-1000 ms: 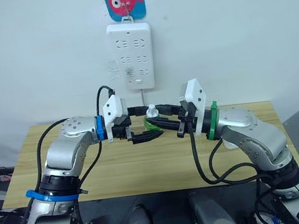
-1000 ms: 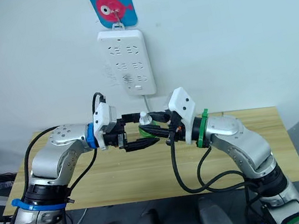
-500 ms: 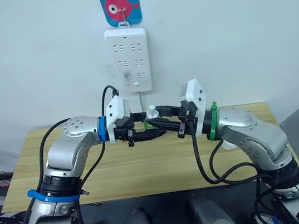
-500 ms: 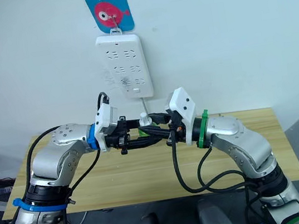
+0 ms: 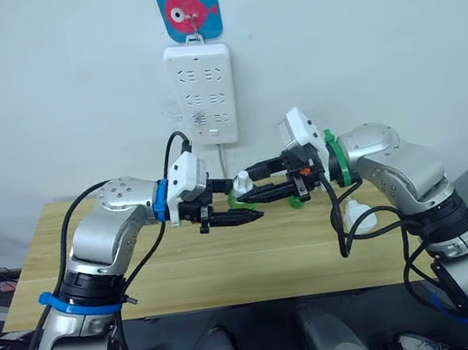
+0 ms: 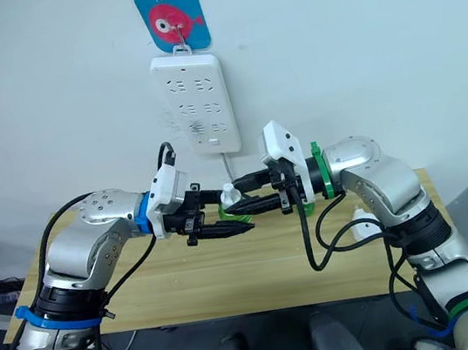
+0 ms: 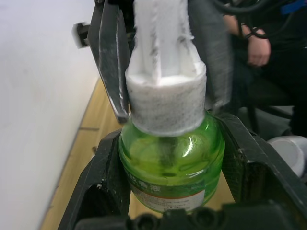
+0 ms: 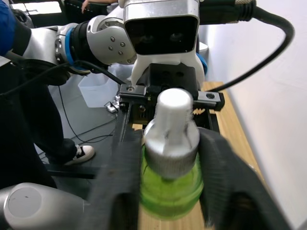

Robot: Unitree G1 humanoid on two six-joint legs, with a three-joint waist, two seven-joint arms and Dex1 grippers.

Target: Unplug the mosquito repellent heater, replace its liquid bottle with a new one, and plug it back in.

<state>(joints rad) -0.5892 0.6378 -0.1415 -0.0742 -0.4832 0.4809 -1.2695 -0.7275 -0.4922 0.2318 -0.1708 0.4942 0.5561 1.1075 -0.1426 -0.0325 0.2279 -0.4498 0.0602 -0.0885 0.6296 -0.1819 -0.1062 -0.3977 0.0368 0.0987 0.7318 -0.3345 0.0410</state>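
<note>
Left eye view: both arms meet in the air above the desk (image 5: pixel 143 276), in front of the white power strip (image 5: pixel 201 92) that hangs on the wall under a blue card with a red fish (image 5: pixel 188 6). Between them is the capped green bottle (image 7: pixel 170 163), held well clear of the wood.

My left end effector (image 5: pixel 245 200) is clenched on the bottle. In the left wrist view, its black fingers (image 7: pixel 103 182) press against both sides of the translucent green body, with the label band low between them. The white ribbed cap (image 7: pixel 165 91) points away from that wrist.

My right end effector (image 5: pixel 245 187) comes in from the opposite side and is opening around the cap of the same bottle. In the right wrist view, its fingers (image 8: pixel 120 182) flank the cap and the green shoulder, standing open on both sides. So the bottle is held by my left end effector alone, roughly level with the lower edge of the power strip and just in front of its cord.

The heater (image 5: pixel 356 212), a small white rounded unit, lies on the desk beside my right forearm, well apart from the power strip.

A person's hand (image 7: pixel 259 50) shows in the background of the left wrist view, away from the work.
</note>
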